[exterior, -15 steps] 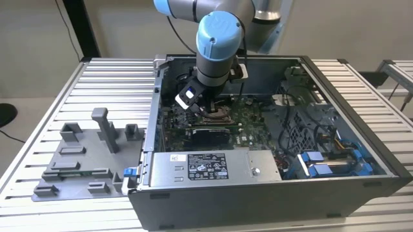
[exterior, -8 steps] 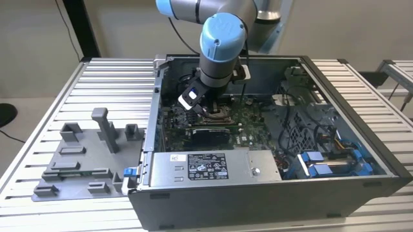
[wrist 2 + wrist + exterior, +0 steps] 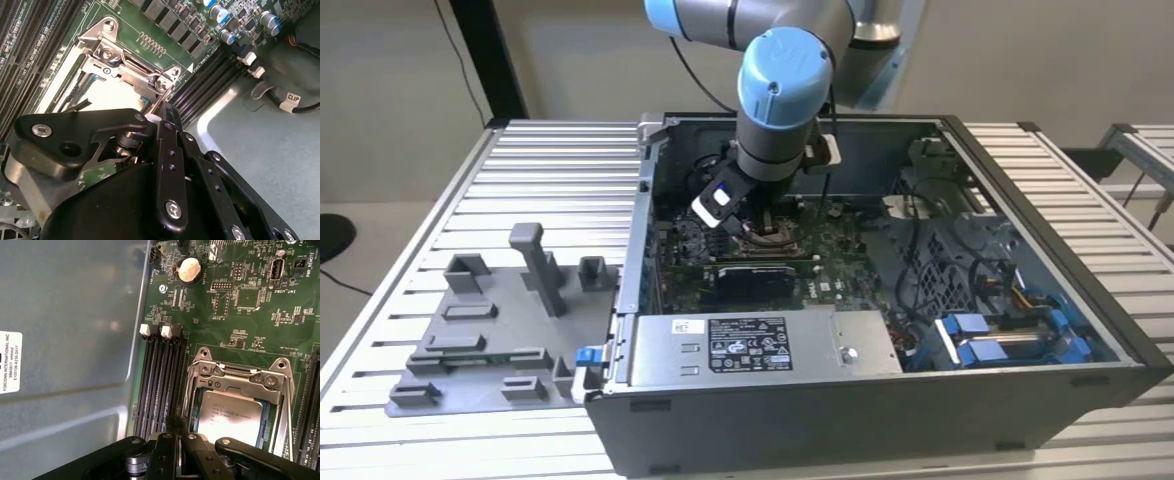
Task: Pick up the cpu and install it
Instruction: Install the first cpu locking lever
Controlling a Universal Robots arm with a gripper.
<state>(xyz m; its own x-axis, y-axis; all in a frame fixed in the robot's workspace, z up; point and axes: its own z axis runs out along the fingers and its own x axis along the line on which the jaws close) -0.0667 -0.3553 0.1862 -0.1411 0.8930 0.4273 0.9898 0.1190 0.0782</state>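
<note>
one arm (image 3: 781, 90) reaches down from the upper middle of the exterior view into one open computer case (image 3: 1067, 250), which lies on its side on the slatted table (image 3: 560, 170), presumably so the green board (image 3: 240, 315) faces up and can be worked on from above. the gripper (image 3: 754, 225) hangs low over the middle of that board, just above the metal socket frame (image 3: 240, 380); in both wrist views its black linkage crowds the foreground, with the tip (image 3: 159, 102) close to a corner of the frame (image 3: 125, 65). the claw is clenched. it carries no chip: the one cpu (image 3: 230, 415) lies flat inside the frame, silver top up, so the seating part of the task looks done. beside the socket run four dark memory slots (image 3: 157, 385), all empty, and there is one round coin battery (image 3: 189, 269) farther up the board. at the lower left of the exterior view sits one grey fixture (image 3: 480, 330) with several upright blocks, well apart from the gripper, likely a holder for parts. one silver power supply (image 3: 747, 345) fills the case's near corner.
</note>
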